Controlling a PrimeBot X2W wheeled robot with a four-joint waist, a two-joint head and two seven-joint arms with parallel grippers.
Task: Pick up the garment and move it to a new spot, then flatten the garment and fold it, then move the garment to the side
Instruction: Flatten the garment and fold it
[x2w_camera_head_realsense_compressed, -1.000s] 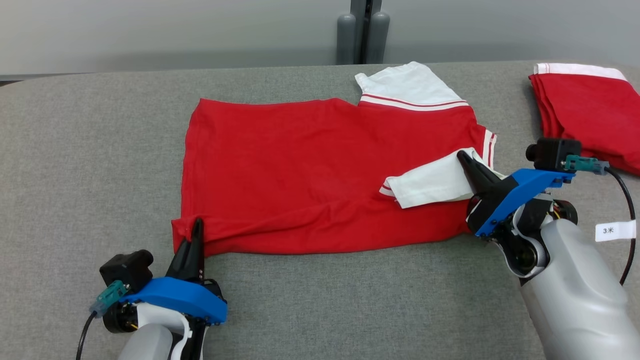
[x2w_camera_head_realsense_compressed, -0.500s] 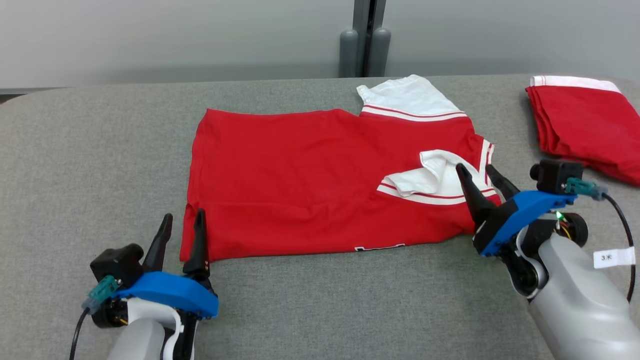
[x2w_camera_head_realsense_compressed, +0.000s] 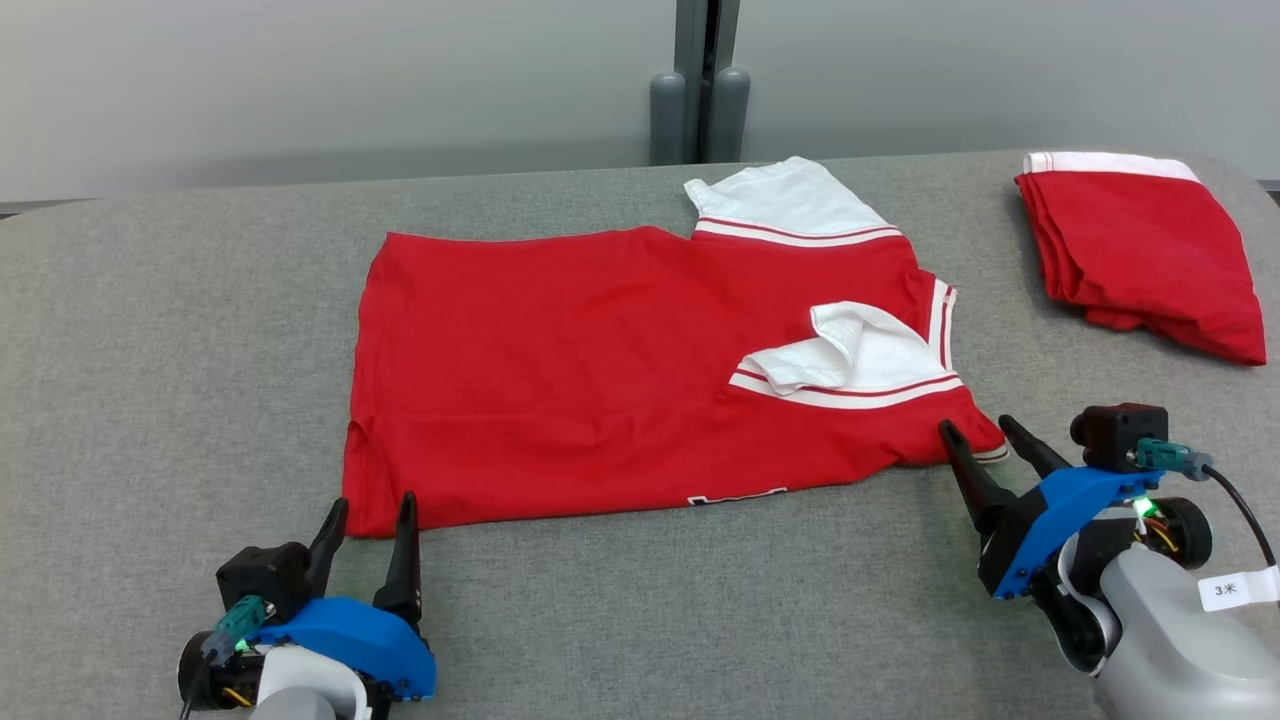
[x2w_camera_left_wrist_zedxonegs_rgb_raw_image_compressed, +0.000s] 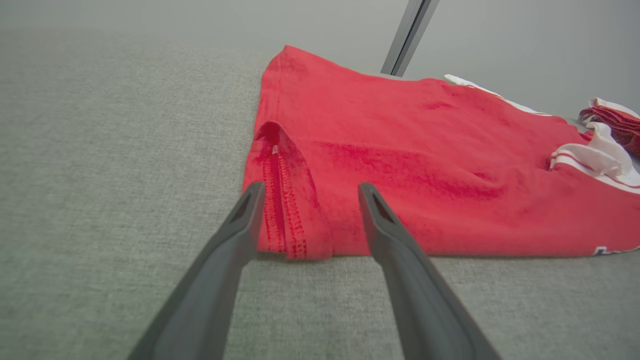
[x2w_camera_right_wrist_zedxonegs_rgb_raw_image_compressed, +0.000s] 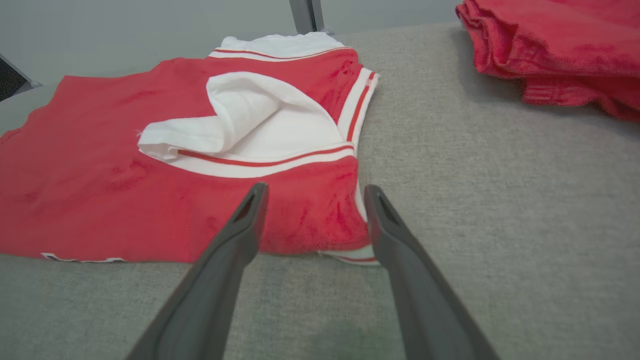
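The garment (x2w_camera_head_realsense_compressed: 600, 360) is a red shirt with white sleeves, lying folded lengthwise on the grey surface, one white sleeve (x2w_camera_head_realsense_compressed: 850, 355) turned over its right part. My left gripper (x2w_camera_head_realsense_compressed: 372, 510) stands open just short of the garment's near left corner (x2w_camera_left_wrist_zedxonegs_rgb_raw_image_compressed: 295, 235), nothing between its fingers. My right gripper (x2w_camera_head_realsense_compressed: 975, 430) stands open at the near right corner (x2w_camera_right_wrist_zedxonegs_rgb_raw_image_compressed: 330, 230), also holding nothing. In each wrist view the two dark fingers frame a corner of the red cloth (x2w_camera_right_wrist_zedxonegs_rgb_raw_image_compressed: 75, 175) without touching it.
A second red garment (x2w_camera_head_realsense_compressed: 1140, 260) lies folded at the far right of the grey padded table (x2w_camera_head_realsense_compressed: 150, 350); it also appears as the folded pile (x2w_camera_right_wrist_zedxonegs_rgb_raw_image_compressed: 555, 50). A grey post (x2w_camera_head_realsense_compressed: 700, 80) stands behind the table's far edge. A cable with a white tag (x2w_camera_head_realsense_compressed: 1235, 590) hangs from my right arm.
Both grippers went from shut on the garment to open and pulled back towards me. The released white sleeve settled onto the shirt. The camera also shifted a little.
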